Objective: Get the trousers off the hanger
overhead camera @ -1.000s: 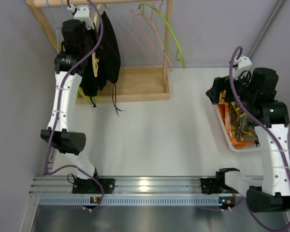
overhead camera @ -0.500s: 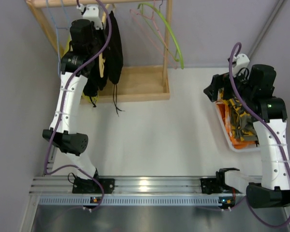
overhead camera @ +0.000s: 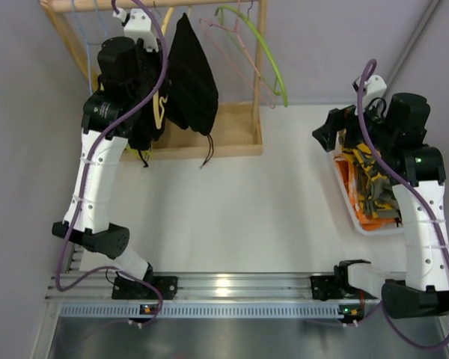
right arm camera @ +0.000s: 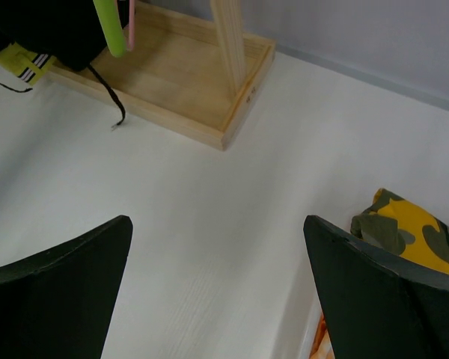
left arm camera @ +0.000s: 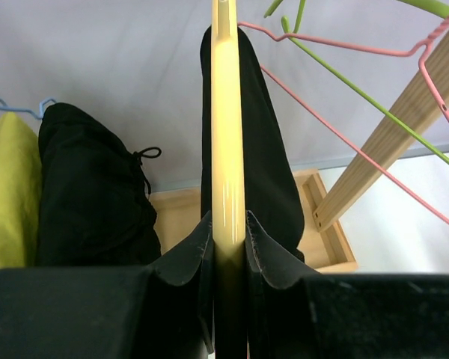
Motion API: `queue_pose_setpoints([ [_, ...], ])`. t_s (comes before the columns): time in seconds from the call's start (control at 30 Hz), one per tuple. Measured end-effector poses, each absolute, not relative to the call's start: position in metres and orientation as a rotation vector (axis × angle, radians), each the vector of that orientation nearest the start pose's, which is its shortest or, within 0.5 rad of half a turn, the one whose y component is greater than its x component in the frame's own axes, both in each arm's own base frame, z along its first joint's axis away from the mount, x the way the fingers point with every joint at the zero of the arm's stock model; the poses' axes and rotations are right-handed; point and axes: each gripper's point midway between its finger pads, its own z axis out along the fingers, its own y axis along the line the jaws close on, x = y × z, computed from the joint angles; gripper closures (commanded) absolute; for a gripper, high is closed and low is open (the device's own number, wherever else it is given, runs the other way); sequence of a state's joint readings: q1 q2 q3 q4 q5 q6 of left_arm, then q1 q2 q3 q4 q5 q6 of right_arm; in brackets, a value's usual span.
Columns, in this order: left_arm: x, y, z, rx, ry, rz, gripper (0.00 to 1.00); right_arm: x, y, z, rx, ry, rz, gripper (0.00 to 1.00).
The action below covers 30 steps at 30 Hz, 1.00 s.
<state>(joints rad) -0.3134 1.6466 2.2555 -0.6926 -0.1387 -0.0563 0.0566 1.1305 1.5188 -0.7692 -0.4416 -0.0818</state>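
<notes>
The cream-yellow hanger (left arm camera: 227, 127) runs edge-on up the left wrist view; in the top view a strip of it (overhead camera: 168, 21) shows under the rail. My left gripper (left arm camera: 228, 228) is shut on its middle. The black trousers (overhead camera: 191, 78) drape over it and swing out to the right, drawstrings (overhead camera: 207, 153) dangling; in the left wrist view the trousers (left arm camera: 266, 149) hang behind the hanger. My right gripper (right arm camera: 217, 232) is open and empty above the white table, seen in the top view (overhead camera: 329, 131) left of the bin.
A wooden rack (overhead camera: 217, 131) holds a second black garment (left arm camera: 93, 194), a green hanger (overhead camera: 266, 56), pink wire hangers (overhead camera: 232, 52) and a blue one (left arm camera: 15, 106). A white bin (overhead camera: 349, 202) at right holds camouflage cloth (overhead camera: 370, 183).
My left gripper has swung the hanger and trousers out to the right, away from the second black garment. My right gripper has shifted slightly left.
</notes>
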Motion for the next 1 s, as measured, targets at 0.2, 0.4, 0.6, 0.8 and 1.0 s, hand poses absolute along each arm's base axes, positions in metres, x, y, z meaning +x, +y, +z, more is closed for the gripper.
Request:
queue_pose_setpoints([
  [0.2,0.397,-0.107,0.505,0.091,1.648,-0.183,1.00,0.312,0.099,0.384,-0.451,1.853,0.435,0.01],
  [0.4,0.348,-0.093,0.506,0.035,1.617,-0.232,1.00,0.312,0.124,0.392,-0.516,1.800,0.478,0.01],
  [0.6,0.317,-0.093,0.503,-0.033,1.606,-0.346,1.00,0.295,0.197,0.396,-0.692,1.638,0.544,0.01],
  [0.8,0.304,-0.107,0.470,-0.077,1.681,-0.483,1.00,0.280,0.259,0.382,-0.779,1.522,0.558,0.01],
  [1.0,0.303,-0.123,0.441,-0.110,1.780,-0.596,1.00,0.266,0.321,0.361,-0.892,1.430,0.548,0.01],
])
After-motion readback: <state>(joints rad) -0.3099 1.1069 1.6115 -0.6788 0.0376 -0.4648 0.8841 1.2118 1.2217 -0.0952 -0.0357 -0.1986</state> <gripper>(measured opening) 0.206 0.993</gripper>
